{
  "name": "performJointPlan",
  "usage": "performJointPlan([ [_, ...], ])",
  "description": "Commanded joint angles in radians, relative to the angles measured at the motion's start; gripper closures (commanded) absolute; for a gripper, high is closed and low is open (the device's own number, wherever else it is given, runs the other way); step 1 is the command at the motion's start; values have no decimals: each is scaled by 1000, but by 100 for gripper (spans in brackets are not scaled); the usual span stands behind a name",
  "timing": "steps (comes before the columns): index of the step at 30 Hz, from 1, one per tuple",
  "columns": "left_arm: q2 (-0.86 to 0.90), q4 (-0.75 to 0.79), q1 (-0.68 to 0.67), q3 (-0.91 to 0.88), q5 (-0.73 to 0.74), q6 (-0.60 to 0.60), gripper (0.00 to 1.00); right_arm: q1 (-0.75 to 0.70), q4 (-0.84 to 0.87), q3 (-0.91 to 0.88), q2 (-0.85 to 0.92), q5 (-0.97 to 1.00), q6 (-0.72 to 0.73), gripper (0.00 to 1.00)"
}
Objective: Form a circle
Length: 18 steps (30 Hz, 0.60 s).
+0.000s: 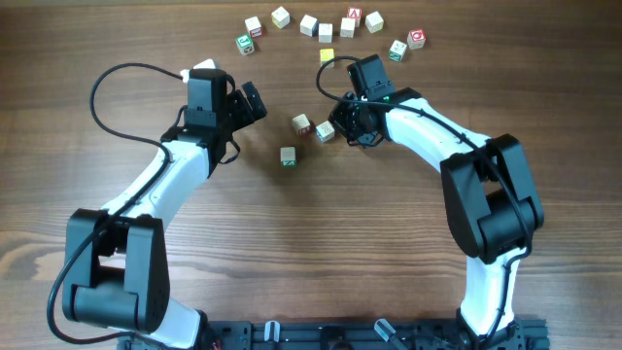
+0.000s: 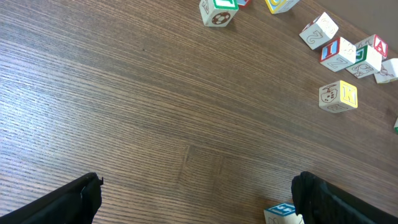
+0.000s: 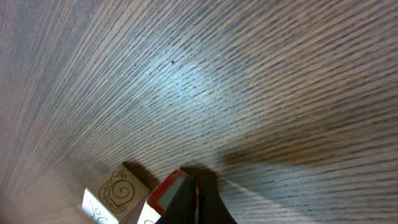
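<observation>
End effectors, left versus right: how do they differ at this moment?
The left end effector stands wide open over bare table. The right end effector is shut, its tips beside a red-edged cube. Both are black and hold nothing.

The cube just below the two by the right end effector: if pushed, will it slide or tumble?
The cube rests flat on the wooden table, so it probably slides rather than rolls. It looks like small solid wood: likely light and stiff. An off-centre push may spin it.
</observation>
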Motion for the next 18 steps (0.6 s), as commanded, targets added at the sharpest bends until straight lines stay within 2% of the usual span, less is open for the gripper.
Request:
performJointPlan([
  [1,12,0,0,13,-6,-10,0,5,2,-9,-5,-28,-22,95],
  [18,12,0,0,13,-6,-10,0,5,-2,-9,-5,-58,-16,95],
])
